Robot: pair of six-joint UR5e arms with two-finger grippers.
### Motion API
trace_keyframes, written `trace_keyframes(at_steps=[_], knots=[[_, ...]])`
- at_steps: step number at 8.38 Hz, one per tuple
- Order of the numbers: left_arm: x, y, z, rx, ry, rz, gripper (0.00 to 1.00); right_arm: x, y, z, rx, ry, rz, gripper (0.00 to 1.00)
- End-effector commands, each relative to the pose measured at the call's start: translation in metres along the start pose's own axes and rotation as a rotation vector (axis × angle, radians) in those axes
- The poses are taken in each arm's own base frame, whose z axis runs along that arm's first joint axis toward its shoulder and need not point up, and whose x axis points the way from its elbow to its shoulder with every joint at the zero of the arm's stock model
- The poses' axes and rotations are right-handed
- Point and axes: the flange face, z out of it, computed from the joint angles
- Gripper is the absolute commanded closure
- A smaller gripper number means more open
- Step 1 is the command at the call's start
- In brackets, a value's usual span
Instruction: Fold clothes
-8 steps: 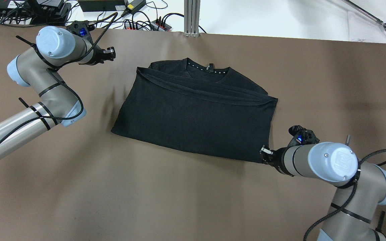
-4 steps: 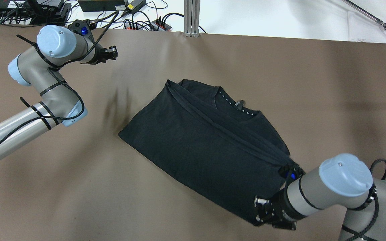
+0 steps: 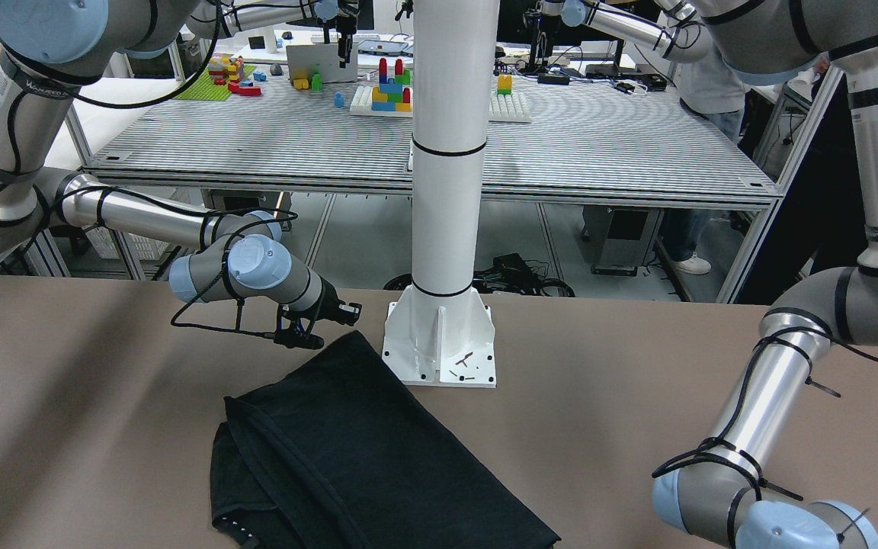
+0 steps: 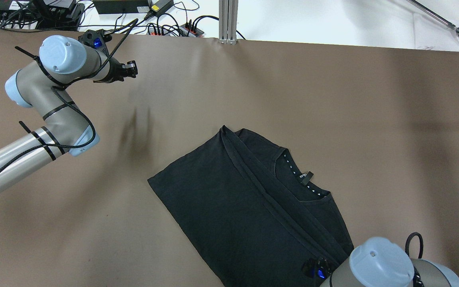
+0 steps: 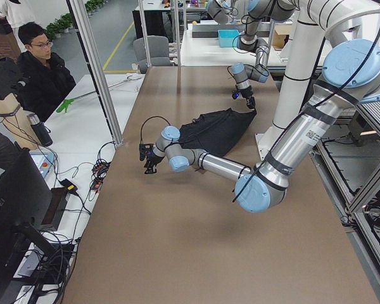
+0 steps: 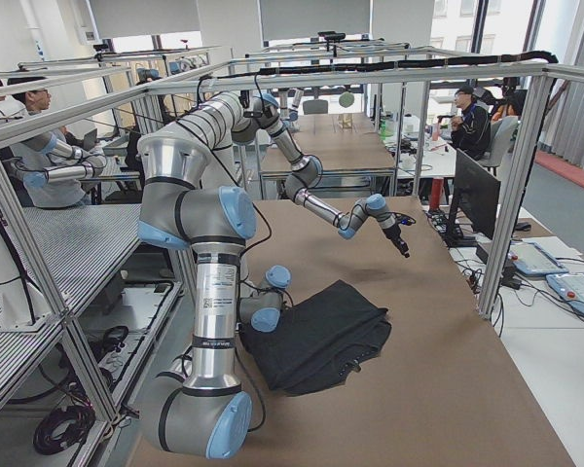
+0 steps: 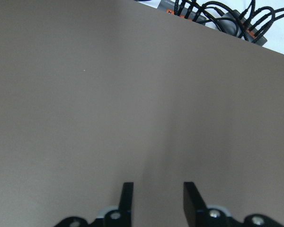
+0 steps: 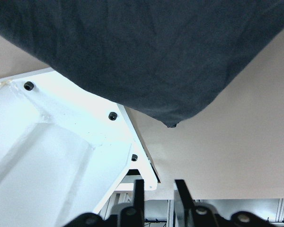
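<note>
- A folded black fabric garment (image 4: 245, 215) lies diagonally, lower centre of the overhead view, on the brown table (image 4: 333, 99).
- The right gripper (image 8: 159, 182) is released and empty beside the garment's corner.
- The left gripper (image 7: 156, 187), upper left, is released and empty.

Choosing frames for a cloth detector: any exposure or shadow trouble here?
Right wrist view: the white base plate is blown out with a bluish cast, while the clothes keep faint wrinkle detail. Overhead view: a soft shadow smudges the bare table; the clothes look sharp. Left wrist view: evenly lit.

White pole (image 3: 447, 191) w/ base plate (image 3: 439, 347) on brown table (image 3: 637, 396); cables (image 4: 173, 24) at edge
</note>
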Motion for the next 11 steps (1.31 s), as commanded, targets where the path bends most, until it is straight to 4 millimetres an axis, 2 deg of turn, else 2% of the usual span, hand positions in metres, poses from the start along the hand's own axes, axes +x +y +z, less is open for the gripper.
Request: trace_keyframes(at_steps=[1,2,3,4,5,6,7,8,9,11], knots=[[-0.002,0.030,-0.047,-0.155,0.110,-0.087,0.34,-0.009,-0.010,-0.010,0.034,-0.028,0.001,0.05],[-0.006,0.069,-0.076,-0.223,0.156,-0.116,0.17,-0.018,-0.027,-0.036,0.085,-0.074,0.010,0.05],[-0.023,0.109,-0.092,-0.269,0.157,-0.164,0.18,-0.023,-0.042,-0.058,0.130,-0.109,0.020,0.05],[-0.032,0.154,-0.101,-0.322,0.148,-0.194,0.21,-0.026,-0.061,-0.077,0.228,-0.144,0.029,0.05],[-0.028,0.189,-0.094,-0.351,0.131,-0.228,0.22,-0.029,-0.072,-0.081,0.345,-0.169,0.034,0.05],[-0.017,0.233,-0.083,-0.350,0.119,-0.235,0.23,-0.029,-0.083,-0.076,0.451,-0.171,0.045,0.05],[-0.011,0.251,-0.080,-0.334,0.119,-0.232,0.24,-0.027,-0.092,-0.069,0.491,-0.159,0.053,0.05],[-0.004,0.257,-0.081,-0.343,0.124,-0.244,0.24,-0.026,-0.099,-0.064,0.502,-0.144,0.042,0.05],[-0.003,0.261,-0.080,-0.348,0.123,-0.243,0.26,-0.035,-0.106,-0.064,0.538,-0.143,-0.001,0.05],[-0.004,0.265,-0.078,-0.350,0.119,-0.237,0.32,-0.035,-0.109,-0.072,0.579,-0.156,-0.002,0.05]])
